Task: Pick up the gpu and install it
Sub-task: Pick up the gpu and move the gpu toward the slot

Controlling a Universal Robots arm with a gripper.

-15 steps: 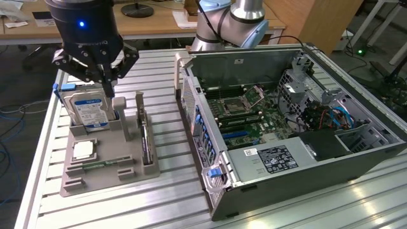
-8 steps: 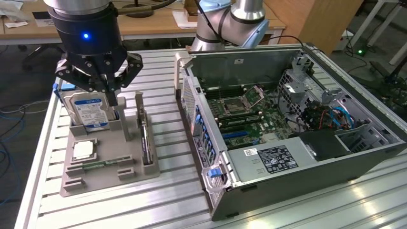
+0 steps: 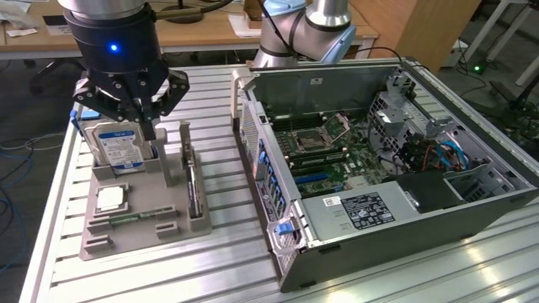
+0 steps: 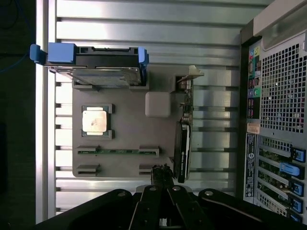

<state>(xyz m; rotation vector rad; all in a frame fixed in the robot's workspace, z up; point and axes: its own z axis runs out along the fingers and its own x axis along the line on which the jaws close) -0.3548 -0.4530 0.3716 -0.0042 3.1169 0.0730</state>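
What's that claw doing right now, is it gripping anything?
Gripper: shut, holding nothing, above the parts tray; the gpu stands in the tray.

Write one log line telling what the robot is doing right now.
tool: shut, holding nothing, over holder | graphics card: standing on edge in holder, not picked up | computer case: side open

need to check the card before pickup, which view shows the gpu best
The wrist view: the gpu stands on edge in the grey holder, whole length in sight. The exterior view gives just its thin dark edge.
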